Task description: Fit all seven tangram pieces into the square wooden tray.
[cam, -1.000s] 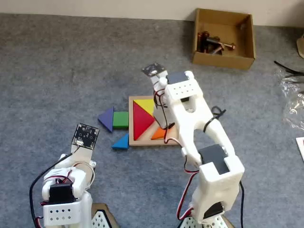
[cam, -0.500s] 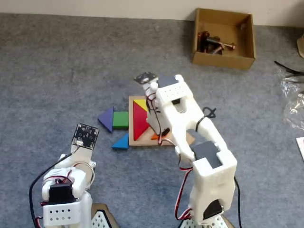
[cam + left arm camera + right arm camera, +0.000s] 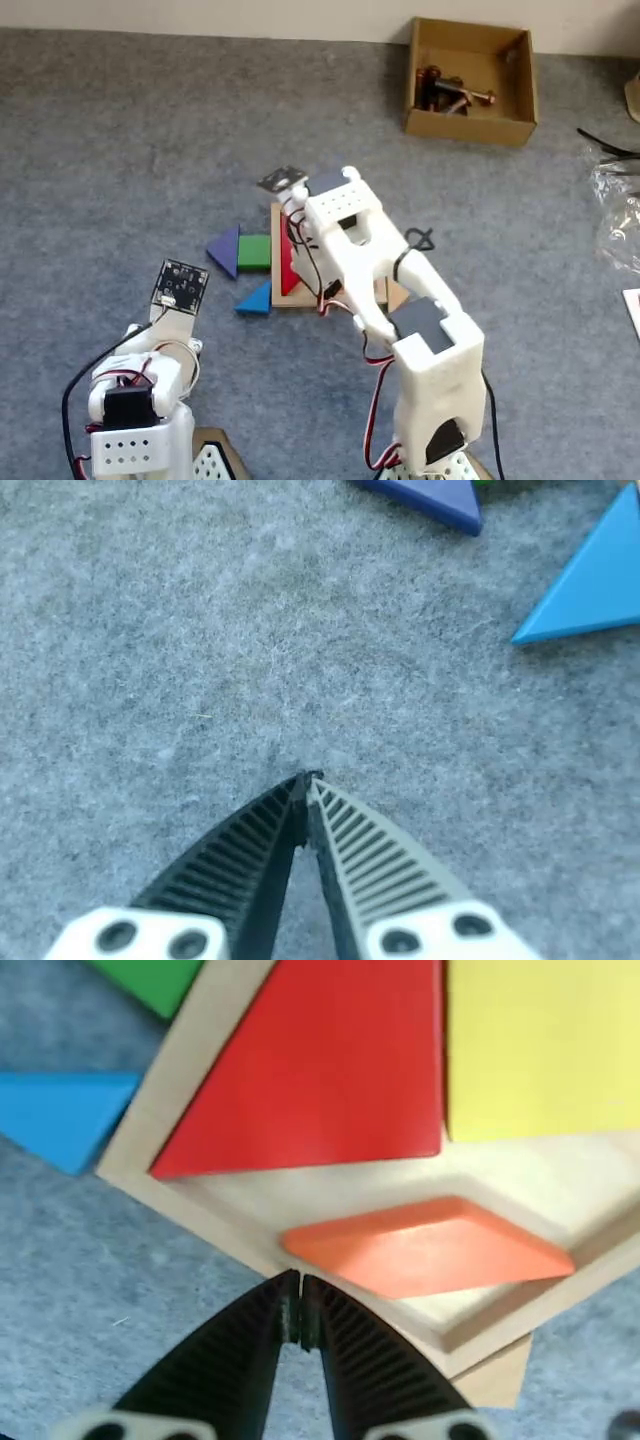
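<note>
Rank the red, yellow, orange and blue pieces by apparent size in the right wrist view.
1. red piece
2. yellow piece
3. orange piece
4. blue piece
The first, second and fourth run past the picture's edge, so this ranks visible area only.

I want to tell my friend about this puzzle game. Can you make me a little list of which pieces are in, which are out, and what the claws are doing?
in the tray: red triangle, yellow piece, orange piece near the edge
outside on the carpet: green piece, blue triangle, purple triangle
right claw: shut, empty, at the tray's edge close to the orange piece
left claw: shut, empty, over bare carpet
</note>
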`<action>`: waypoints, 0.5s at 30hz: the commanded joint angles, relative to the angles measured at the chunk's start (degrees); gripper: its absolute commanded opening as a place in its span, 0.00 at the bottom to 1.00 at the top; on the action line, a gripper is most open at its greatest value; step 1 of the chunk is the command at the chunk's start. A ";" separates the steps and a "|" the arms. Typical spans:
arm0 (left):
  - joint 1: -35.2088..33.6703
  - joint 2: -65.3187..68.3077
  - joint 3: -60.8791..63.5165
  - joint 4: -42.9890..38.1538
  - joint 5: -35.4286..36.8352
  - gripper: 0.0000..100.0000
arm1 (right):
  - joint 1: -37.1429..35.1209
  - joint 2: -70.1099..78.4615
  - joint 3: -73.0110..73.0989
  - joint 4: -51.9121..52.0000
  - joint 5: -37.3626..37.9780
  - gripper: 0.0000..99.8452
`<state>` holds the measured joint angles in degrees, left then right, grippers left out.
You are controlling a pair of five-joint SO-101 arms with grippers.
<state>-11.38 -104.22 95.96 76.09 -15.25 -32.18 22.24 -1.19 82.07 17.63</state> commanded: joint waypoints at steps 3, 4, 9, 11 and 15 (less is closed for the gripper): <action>-0.75 -0.40 1.19 0.35 0.44 0.01 | -0.31 -0.75 -2.95 -0.75 -0.35 0.01; -0.75 -0.40 1.19 0.35 0.44 0.01 | -0.04 -0.75 -2.95 -1.19 -0.35 0.01; -0.75 -0.40 1.19 0.35 0.44 0.01 | 2.51 -0.66 -2.95 -3.56 -0.26 0.01; -0.75 -0.40 1.19 0.35 0.44 0.01 | 3.38 -0.66 -2.86 -4.00 -0.26 0.01; -0.75 -0.40 1.19 0.35 0.44 0.01 | 4.09 -0.66 -2.86 -4.00 -0.26 0.01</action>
<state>-11.38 -104.22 95.96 76.09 -15.25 -29.36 22.24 -1.19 79.16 17.63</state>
